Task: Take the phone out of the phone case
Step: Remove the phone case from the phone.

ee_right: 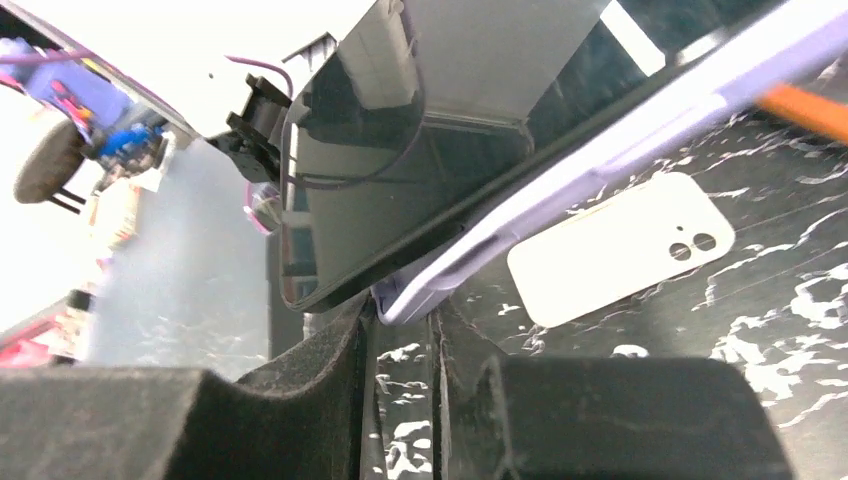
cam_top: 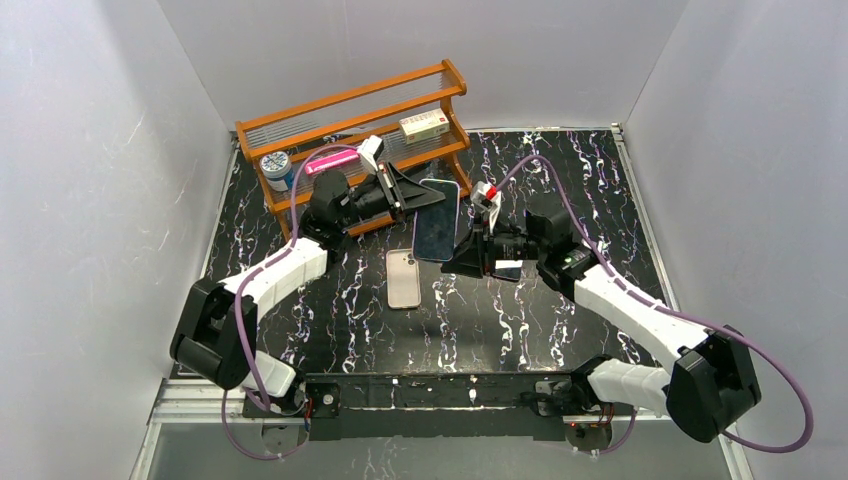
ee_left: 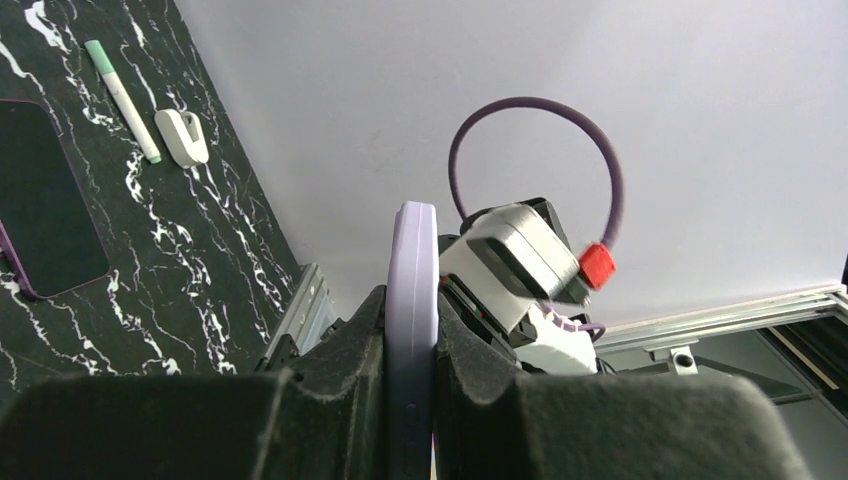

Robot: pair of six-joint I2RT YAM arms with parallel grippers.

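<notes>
A dark-screened phone (cam_top: 437,225) in a lilac case (ee_right: 560,185) is held tilted above the table between both arms. My left gripper (cam_top: 408,195) is shut on its upper left edge; in the left wrist view the case's lilac side (ee_left: 411,300) stands upright between my fingers. My right gripper (cam_top: 464,255) is part open at the lower right corner; in the right wrist view the case corner (ee_right: 410,300) sits at my fingertips. There the phone's glossy screen (ee_right: 400,150) stands slightly apart from the case.
A beige phone case (cam_top: 403,278) lies back-up on the black marbled table, just below the held phone. An orange wooden rack (cam_top: 350,110) with small boxes stands behind my left gripper. A second dark phone (ee_left: 40,200), a green-white pen (ee_left: 122,98) and a white clip (ee_left: 182,137) lie on the table.
</notes>
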